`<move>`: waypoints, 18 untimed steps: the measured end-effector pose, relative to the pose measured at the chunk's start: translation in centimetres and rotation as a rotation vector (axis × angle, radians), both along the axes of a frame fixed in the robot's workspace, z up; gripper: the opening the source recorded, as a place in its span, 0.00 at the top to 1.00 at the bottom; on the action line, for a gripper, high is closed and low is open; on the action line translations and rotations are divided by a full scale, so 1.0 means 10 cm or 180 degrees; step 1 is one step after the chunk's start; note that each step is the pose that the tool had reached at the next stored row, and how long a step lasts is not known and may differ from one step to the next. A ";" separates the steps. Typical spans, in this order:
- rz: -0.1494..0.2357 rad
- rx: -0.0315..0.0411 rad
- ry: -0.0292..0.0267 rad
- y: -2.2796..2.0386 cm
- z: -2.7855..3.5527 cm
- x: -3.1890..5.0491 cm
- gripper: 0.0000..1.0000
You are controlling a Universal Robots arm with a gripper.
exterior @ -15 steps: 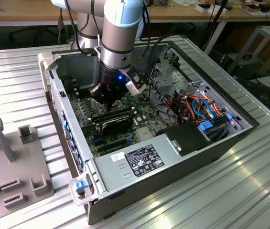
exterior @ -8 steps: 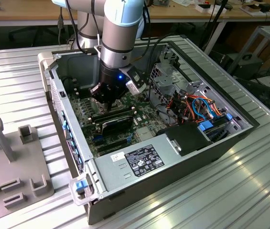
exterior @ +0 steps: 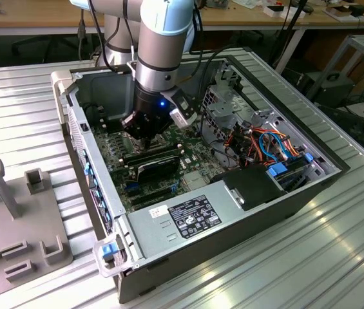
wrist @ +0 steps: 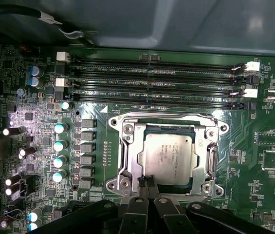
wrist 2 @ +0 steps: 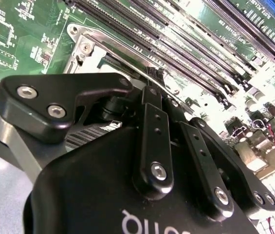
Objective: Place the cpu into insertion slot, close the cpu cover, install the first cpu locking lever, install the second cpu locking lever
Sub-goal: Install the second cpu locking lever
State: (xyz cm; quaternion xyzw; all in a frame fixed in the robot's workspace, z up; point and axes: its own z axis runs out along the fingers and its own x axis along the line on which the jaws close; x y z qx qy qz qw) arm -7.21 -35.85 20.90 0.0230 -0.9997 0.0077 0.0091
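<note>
cpu [wrist: 169, 158] in insertion slot [wrist: 113, 185]; gripper [wrist: 147, 183] at slot edge

Handling, as a guess: cpu is light, thin and stiff; smooth metal top likely slippery; contact side is fragile, and the pin field under it would bend easily; best taken by opposite edges only, kept flat, no tilt. As it lies now the edges sit under the frame plate, so only the top face is reachable.

Position: cpu lies flat inside the insertion slot; its grey lid shows through the window of the cpu cover [wrist: 129, 151]; cover looks down over the chip, not raised; whether the cover is locked down, cannot tell.

In the first wrist view the two fingertips [wrist: 141, 184] are pressed together, nothing seen between them. The tips are at the slot's frame edge, on the side away from the memory slots [wrist: 152, 80]; touching or a small gap, cannot tell. The cpu is just past the tips, near but apart; the memory slots run just beside the insertion slot, on its far side from the gripper.

In the exterior view the gripper is low inside the open computer case [exterior: 72, 122], toward the exterior view's left and in the far half of the case, over the green motherboard [exterior: 114, 151].
</note>
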 end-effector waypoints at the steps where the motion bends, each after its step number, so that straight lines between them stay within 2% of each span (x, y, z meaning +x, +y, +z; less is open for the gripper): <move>1: 0.0000 0.0001 0.0000 0.000 0.011 0.003 0.89; 5: 0.0000 0.0001 0.0000 0.001 0.081 0.047 0.89; 6: 0.0000 -0.0001 0.0004 0.043 0.113 0.176 0.89; 7: 0.0000 0.0000 0.0014 0.141 0.117 0.257 0.89; 8: -0.0007 -0.0001 0.0051 0.141 0.160 0.422 0.89; 9: -0.0032 -0.0003 0.0065 0.137 0.161 0.456 0.89; 13: -0.0096 -0.0002 0.0074 0.129 0.161 0.469 0.89; 16: -0.0109 -0.0002 0.0085 0.125 0.161 0.529 0.89; 18: -0.0113 -0.0003 0.0090 0.107 0.162 0.549 0.89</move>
